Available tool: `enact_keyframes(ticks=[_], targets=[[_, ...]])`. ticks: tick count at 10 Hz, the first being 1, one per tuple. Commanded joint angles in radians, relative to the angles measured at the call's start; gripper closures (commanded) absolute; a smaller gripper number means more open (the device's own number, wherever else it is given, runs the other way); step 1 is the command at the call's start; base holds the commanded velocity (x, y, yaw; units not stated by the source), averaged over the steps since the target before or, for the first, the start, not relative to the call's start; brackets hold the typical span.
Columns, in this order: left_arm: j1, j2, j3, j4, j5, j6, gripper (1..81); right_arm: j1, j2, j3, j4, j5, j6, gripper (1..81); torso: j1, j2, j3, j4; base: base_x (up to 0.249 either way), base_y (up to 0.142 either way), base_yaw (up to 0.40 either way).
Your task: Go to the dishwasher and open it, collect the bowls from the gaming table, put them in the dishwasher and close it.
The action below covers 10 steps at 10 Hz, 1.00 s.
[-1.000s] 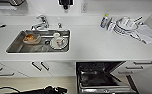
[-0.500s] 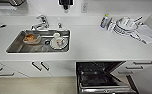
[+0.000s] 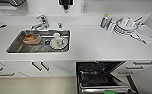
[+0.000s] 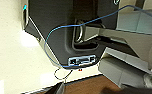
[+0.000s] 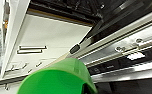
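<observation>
The dishwasher [image 3: 102,76] is seen open below the white table [image 3: 97,46], set between white handled cabinets [image 3: 39,67]. Its dark interior with a wire rack is exposed, and the door is lowered toward the camera. A green bowl [image 3: 111,92] is seen at the lower edge of the head view, over the open door.

In the right wrist view the green bowl [image 5: 58,80] is shown large and close, just in front of the steel inner edge of the dishwasher door [image 5: 122,47]. It appears to be carried at the right tool, but the fingers are not visible, so the state of the right tool cannot be determined. The state of the left tool cannot be determined either; in the left wrist view a dark robot body with a blue cable [image 4: 54,35] is seen above a pale floor.

On the table, a steel sink [image 3: 39,42] holds a brownish dish [image 3: 31,38] and white dishes [image 3: 59,42]. A faucet [image 3: 40,22] stands behind it. Stacked white plates [image 3: 124,25], a bottle [image 3: 104,21] and a cloth [image 3: 147,33] lie at the far right of the table.
</observation>
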Motion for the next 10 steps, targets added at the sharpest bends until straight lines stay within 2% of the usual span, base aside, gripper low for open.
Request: enact_keyframes(ticks=[1, 3, 5, 6, 8, 10], targets=[[0.187, 0.119, -0.119, 0.076, -0.145, -0.003, 1.0, 0.138, 0.035, -0.052, 0.117, -0.065, -0.002, 81.1, 0.0, 0.0, 0.0, 0.0, 0.0, 0.0, 0.0], [0.241, 0.183, -0.16, 0.073, -0.13, -0.006, 1.0, 0.193, 0.138, -0.199, 0.202, -0.124, -0.002, 81.1, 0.0, 0.0, 0.0, 0.0, 0.0, 0.0, 0.0], [0.273, 0.26, -0.225, 0.073, -0.104, -0.006, 1.0, 0.248, 0.222, -0.324, 0.265, -0.232, -0.001, 81.1, 0.0, 0.0, 0.0, 0.0, 0.0, 0.0, 0.0], [0.274, 0.311, -0.257, 0.071, -0.025, -0.006, 1.0, 0.276, 0.263, -0.392, 0.292, -0.29, -0.001, 81.1, 0.0, 0.0, 0.0, 0.0, 0.0, 0.0, 0.0], [0.273, 0.374, -0.294, 0.074, 0.056, -0.005, 1.0, 0.328, 0.306, -0.459, 0.317, -0.327, 0.002, 81.1, 0.0, 0.0, 0.0, 0.0, 0.0, 0.0, 0.0], [0.273, 0.437, -0.352, 0.082, 0.109, -0.003, 1.0, 0.385, 0.332, -0.502, 0.336, -0.355, 0.004, 81.1, 0.0, 0.0, 0.0, 0.0, 0.0, 0.0, 0.0]])
